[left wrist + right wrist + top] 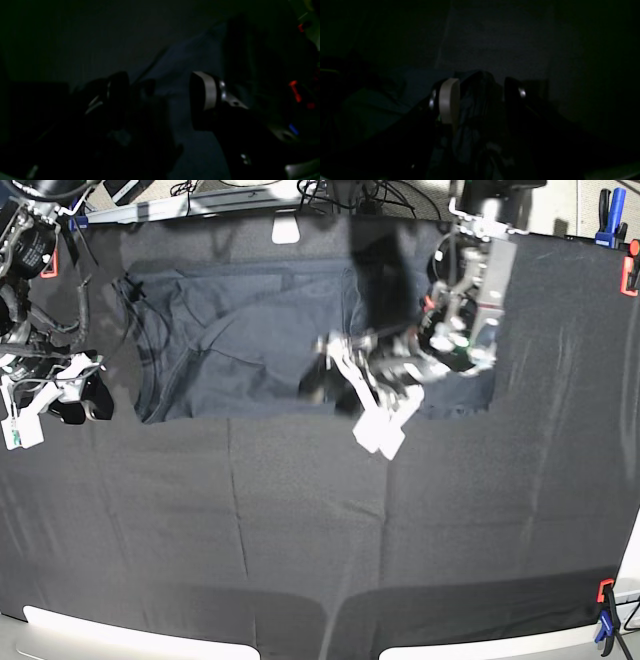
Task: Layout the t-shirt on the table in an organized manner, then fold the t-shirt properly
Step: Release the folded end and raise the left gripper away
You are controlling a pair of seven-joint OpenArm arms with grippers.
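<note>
The t-shirt [250,340] lies on the far half of the black counter [300,520], mostly flattened but wrinkled at its left, unfolded. The left pincer [385,405] hovers agape over its near hem. The right pincer [60,395] sits at the left edge; in its wrist view dark cloth lies between spread jaws, grip uncertain.

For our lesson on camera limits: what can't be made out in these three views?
Right wrist view: whether the right tool grips cloth; too dark.
Base view: the middle-right of the t-shirt; the left arm covers it.
Base view: whether the left tool touches the t-shirt; seen from above.
</note>
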